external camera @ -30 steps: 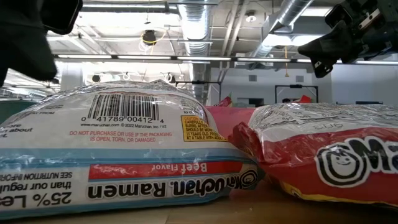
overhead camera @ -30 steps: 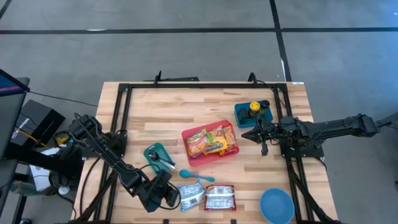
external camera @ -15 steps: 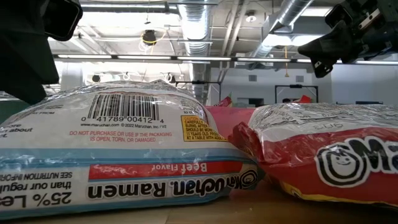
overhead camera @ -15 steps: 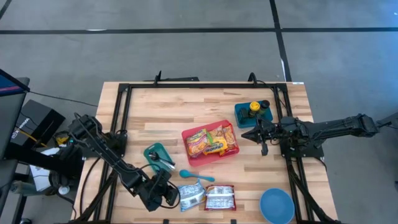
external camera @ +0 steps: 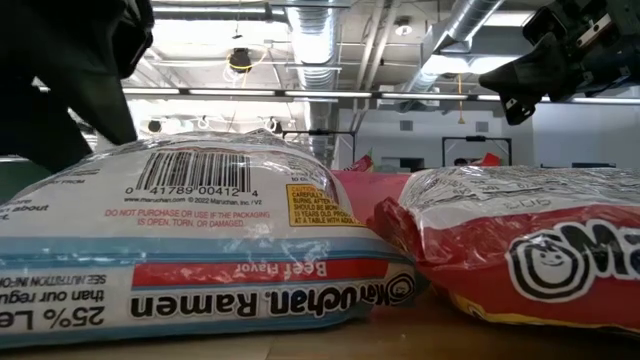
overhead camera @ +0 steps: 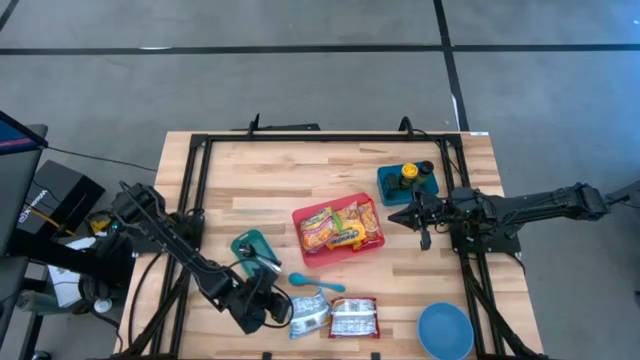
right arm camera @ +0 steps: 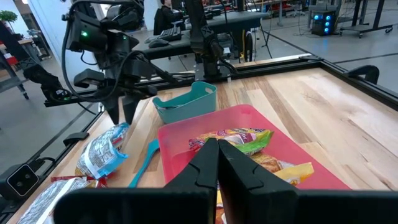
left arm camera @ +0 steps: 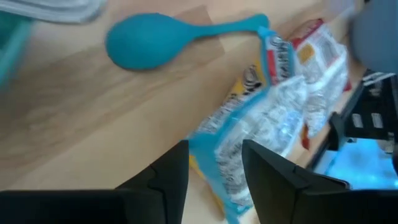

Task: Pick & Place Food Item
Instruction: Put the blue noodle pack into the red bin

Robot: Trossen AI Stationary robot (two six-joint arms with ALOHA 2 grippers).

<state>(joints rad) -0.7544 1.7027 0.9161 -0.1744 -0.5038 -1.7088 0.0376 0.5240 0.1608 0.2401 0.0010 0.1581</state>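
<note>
From above, the left gripper (overhead camera: 275,308) sits just beside the blue ramen packet (overhead camera: 308,313), which lies near the red tray (overhead camera: 337,231), and the right gripper (overhead camera: 398,217) hangs just past that tray's far side. The left wrist view shows the left fingers (left arm camera: 166,180) parted over the blue ramen packet's edge, not gripping it. In the right wrist view, the right fingers (right arm camera: 208,163) are pressed together, empty, above the red tray.
</note>
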